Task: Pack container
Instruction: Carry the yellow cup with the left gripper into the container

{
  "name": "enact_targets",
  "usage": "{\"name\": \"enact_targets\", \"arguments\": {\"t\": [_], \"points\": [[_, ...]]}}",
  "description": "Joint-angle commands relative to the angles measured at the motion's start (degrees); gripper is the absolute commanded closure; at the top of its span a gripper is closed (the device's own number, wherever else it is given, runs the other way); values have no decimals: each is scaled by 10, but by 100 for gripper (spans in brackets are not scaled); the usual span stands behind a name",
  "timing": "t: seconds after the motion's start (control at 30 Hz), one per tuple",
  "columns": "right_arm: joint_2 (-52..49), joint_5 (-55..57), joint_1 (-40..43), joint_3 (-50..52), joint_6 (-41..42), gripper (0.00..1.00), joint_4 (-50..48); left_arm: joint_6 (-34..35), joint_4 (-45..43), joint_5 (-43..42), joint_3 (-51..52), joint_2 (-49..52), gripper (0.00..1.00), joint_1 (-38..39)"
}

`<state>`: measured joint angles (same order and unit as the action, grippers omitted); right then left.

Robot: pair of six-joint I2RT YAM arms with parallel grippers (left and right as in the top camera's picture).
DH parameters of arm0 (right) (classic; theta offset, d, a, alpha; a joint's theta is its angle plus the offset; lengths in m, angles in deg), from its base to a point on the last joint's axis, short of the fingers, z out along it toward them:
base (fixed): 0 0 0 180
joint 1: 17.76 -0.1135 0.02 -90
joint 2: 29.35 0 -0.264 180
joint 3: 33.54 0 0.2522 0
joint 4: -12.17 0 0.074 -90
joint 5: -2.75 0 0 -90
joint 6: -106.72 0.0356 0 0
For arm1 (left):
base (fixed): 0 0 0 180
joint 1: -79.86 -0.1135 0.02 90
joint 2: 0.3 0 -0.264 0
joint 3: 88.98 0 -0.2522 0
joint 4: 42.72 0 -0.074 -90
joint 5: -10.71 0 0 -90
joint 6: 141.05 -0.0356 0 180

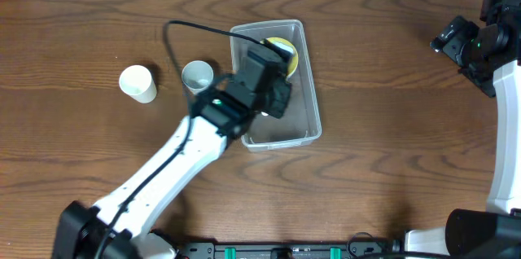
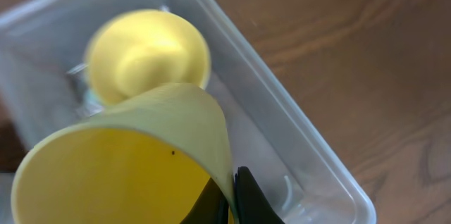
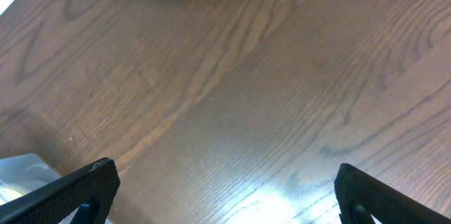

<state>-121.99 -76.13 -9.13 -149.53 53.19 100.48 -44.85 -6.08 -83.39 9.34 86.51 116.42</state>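
Observation:
The clear plastic container (image 1: 308,88) sits at the table's middle; it also shows in the left wrist view (image 2: 296,146). My left gripper (image 1: 273,76) hovers over its far half, shut on the rim of a yellow cup (image 2: 134,160) held tilted above the tub. Another yellow cup (image 2: 148,51) lies inside the container at its far end, and shows in the overhead view (image 1: 286,50). My right gripper (image 1: 456,39) is open and empty at the far right, over bare wood (image 3: 225,182).
A white cup (image 1: 139,83) stands at the left. A grey cup (image 1: 197,76) stands upright just left of the container. A black cable (image 1: 175,35) loops above it.

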Motion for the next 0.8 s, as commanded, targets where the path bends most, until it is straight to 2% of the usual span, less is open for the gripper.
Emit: {"name": "enact_targets", "arguments": {"t": [0.0, 0.4, 0.77], "points": [[-3, 2, 2, 0, 8, 1, 1, 5, -9, 3, -5, 28, 94, 19], [-3, 2, 2, 0, 8, 1, 1, 5, -35, 18, -5, 133, 94, 39], [-3, 2, 2, 0, 8, 1, 1, 5, -107, 18, -5, 181, 94, 39]]}}
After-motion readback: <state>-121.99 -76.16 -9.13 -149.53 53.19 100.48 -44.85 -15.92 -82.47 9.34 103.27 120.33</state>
